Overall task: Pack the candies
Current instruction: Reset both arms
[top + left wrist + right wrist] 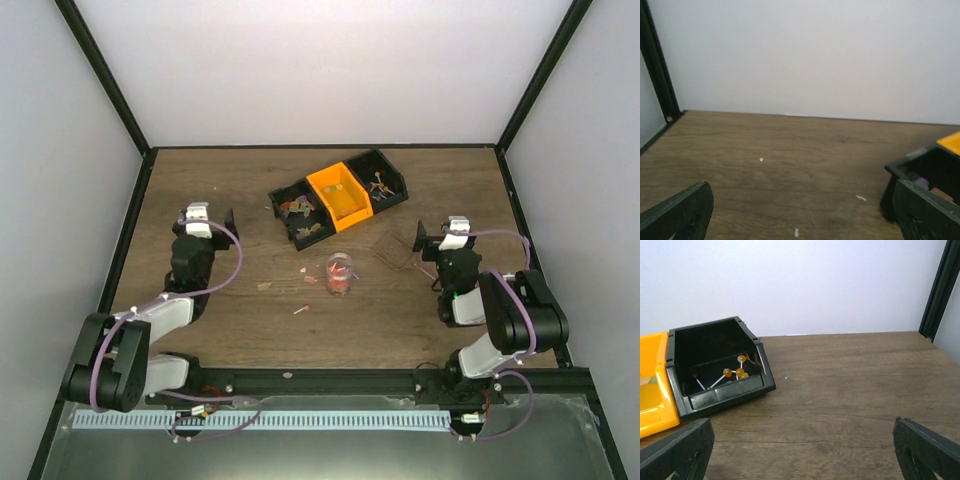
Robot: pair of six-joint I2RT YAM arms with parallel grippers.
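Progress: I judge the packing partly done. Some tiny wrapped candies (340, 284) in reddish colours already sit in the small clear plastic cup (340, 266), which is not yet full.
Left to do: several loose candies lie on the brown wooden table (200, 180) in front of the orange plastic bin (340, 194), just left of and in front of the cup, and the cup has no lid on it.
Cup: it stands upright in front of the orange plastic bin, a little apart from it.
Lid: a flat clear plastic lid (396, 250) lies in front and to the right of the orange plastic bin, apart from the cup.
Orange plastic bin: it holds a few small yellowish and orange candies.
Black plastic bin on the left (300, 215): it touches the orange plastic bin's left side and holds a mixed heap of wrapped sweets.
Black plastic bin on the right (720, 370): it touches the orange plastic bin's right side and holds a few amber lollipops (740, 371) on white sticks.
Left gripper (802, 215): its fingers are spread wide and hold nothing, and it sits well left of the orange plastic bin.
Right gripper (802, 455): its fingers are spread wide and empty, and it sits right of and in front of the orange plastic bin, near the lid.
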